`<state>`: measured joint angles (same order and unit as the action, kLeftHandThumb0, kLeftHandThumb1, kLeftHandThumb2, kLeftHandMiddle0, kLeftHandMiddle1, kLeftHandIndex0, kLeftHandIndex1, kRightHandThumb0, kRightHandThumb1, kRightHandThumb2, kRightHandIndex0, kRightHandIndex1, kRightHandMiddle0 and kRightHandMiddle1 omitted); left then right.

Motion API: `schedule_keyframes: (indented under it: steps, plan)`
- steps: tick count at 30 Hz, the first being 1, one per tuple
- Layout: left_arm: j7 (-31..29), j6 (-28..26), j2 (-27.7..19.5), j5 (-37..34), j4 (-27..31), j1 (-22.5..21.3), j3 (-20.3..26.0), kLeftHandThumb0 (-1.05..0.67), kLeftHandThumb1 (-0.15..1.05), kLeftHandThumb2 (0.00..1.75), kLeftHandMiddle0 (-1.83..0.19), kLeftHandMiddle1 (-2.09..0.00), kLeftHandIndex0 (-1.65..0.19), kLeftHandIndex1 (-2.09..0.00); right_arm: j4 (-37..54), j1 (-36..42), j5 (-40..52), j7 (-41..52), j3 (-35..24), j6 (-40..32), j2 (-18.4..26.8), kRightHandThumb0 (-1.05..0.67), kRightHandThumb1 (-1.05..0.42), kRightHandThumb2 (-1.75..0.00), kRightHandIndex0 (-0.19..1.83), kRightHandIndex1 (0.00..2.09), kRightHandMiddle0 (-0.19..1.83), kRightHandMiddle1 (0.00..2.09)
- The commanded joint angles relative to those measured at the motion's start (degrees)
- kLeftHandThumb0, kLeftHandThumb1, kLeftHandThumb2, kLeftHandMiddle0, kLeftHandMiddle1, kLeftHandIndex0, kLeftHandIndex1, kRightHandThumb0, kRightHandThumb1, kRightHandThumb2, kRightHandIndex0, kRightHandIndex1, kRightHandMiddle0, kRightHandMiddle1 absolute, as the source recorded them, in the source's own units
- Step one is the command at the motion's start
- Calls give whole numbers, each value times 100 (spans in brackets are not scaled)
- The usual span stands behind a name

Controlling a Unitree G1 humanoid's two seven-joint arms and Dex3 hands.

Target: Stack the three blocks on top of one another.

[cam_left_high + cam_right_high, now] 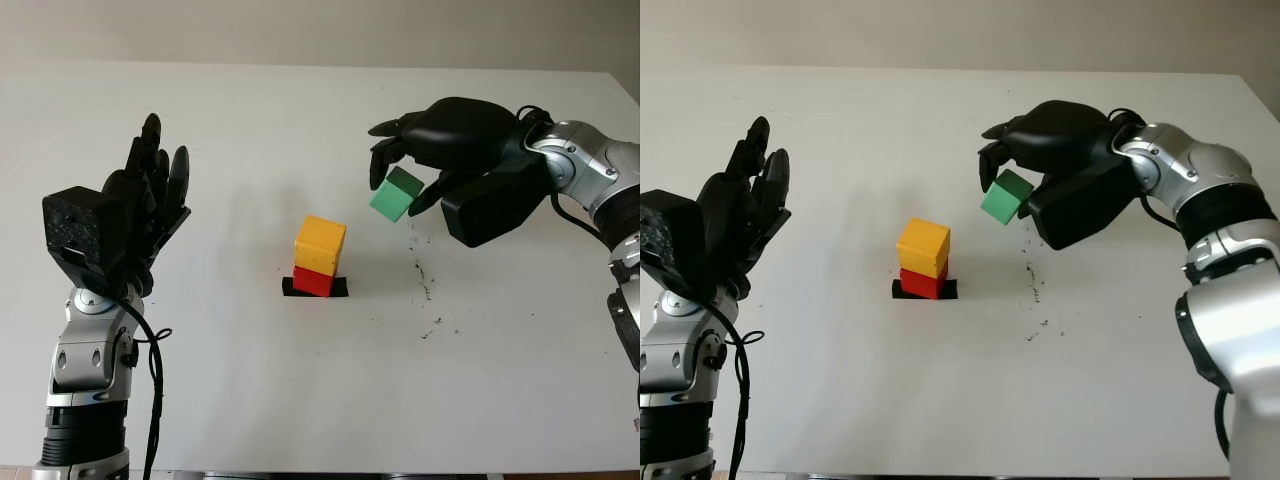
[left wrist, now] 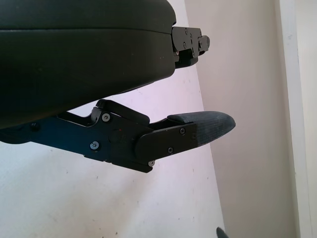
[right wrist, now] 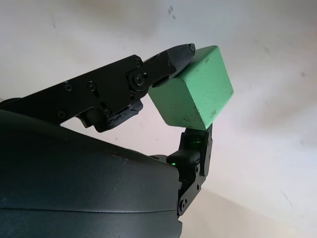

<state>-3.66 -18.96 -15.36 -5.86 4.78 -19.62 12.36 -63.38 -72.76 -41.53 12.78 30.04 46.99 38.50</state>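
A yellow block [image 1: 320,243] sits on a red block [image 1: 313,281] near the middle of the white table [image 1: 300,380], over a small black patch [image 1: 337,289]. Up and to the right of that stack, my right hand [image 1: 400,180] hangs above the table, shut on a green block [image 1: 396,194]. The right wrist view has the green block [image 3: 193,94] pinched between black fingertips [image 3: 176,54]. My left hand [image 1: 145,205] is raised at the left of the table, open and holding nothing.
Dark specks [image 1: 427,290] dot the table to the right of the stack. The table's far edge [image 1: 300,66] meets a pale wall.
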Motion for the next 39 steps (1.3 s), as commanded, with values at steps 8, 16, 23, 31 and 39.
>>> schedule_keyframes:
  steps: [8, 16, 23, 31, 39]
  plan:
    - [25, 26, 33, 68, 25, 17, -62, -61, 105, 61, 10, -5, 9, -5, 784, -636, 938, 1668, -472, -64, -185, -43, -93, -5, 28, 6, 43, 142]
    - [94, -2, 115, 95, 43, 3, -119, -62, 105, 61, 10, -5, 9, -5, 1764, -950, 1401, 2958, -590, -599, -432, -45, -93, -5, 29, 6, 43, 148]
    - [146, 105, 196, 97, -26, -25, -143, -63, 105, 60, 11, -5, 10, -5, 2823, -986, 1674, 4035, -589, -1445, -651, -45, -94, -6, 28, 5, 39, 147]
    - [174, 216, 266, 68, -118, -57, -125, -61, 105, 61, 10, -6, 9, -5, 3385, -934, 1713, 4378, -564, -1830, -853, -46, -93, -5, 27, 5, 43, 147]
    - [172, 250, 243, 36, -96, -37, -107, -61, 105, 62, 9, -6, 9, -5, 3623, -815, 1750, 4666, -523, -1929, -885, -46, -95, -6, 25, 4, 41, 142]
